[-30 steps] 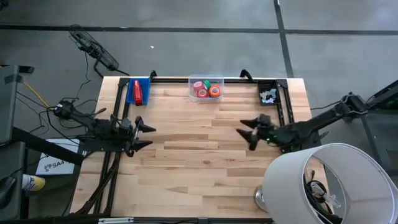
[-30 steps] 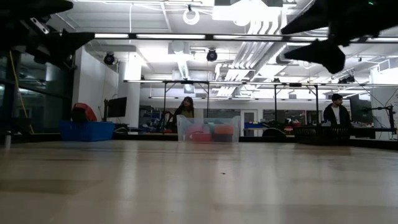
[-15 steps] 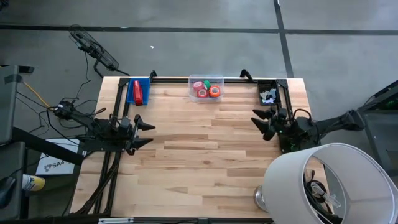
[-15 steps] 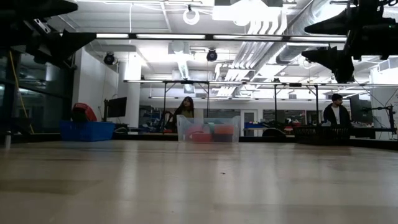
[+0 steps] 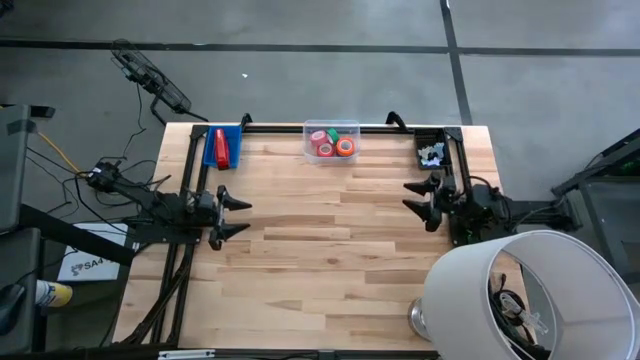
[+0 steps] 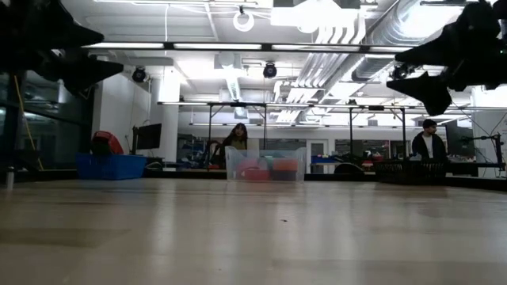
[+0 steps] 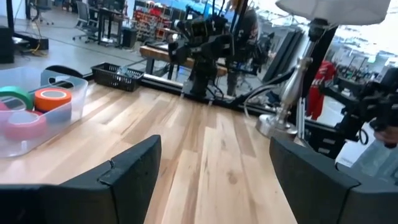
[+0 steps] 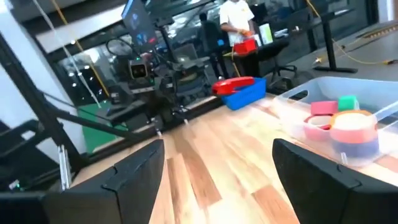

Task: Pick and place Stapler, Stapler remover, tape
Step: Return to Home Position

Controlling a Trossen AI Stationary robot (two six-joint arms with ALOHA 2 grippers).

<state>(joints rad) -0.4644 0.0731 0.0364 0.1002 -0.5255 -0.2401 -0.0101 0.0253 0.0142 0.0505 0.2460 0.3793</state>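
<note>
Jaws are held apart on left gripper and right gripper above the planked wooden table. The slim red stapler is laid in a blue bin; ring-shaped tape is gathered in a clear plastic bin.

I see the long red stapler lying flat in the blue bin at the tabletop's far left corner. The tape rolls, pink, orange and green, lie crowded in the transparent bin at the middle of the far edge. Pale staple removers are heaped in the black bin at the far right.
</note>
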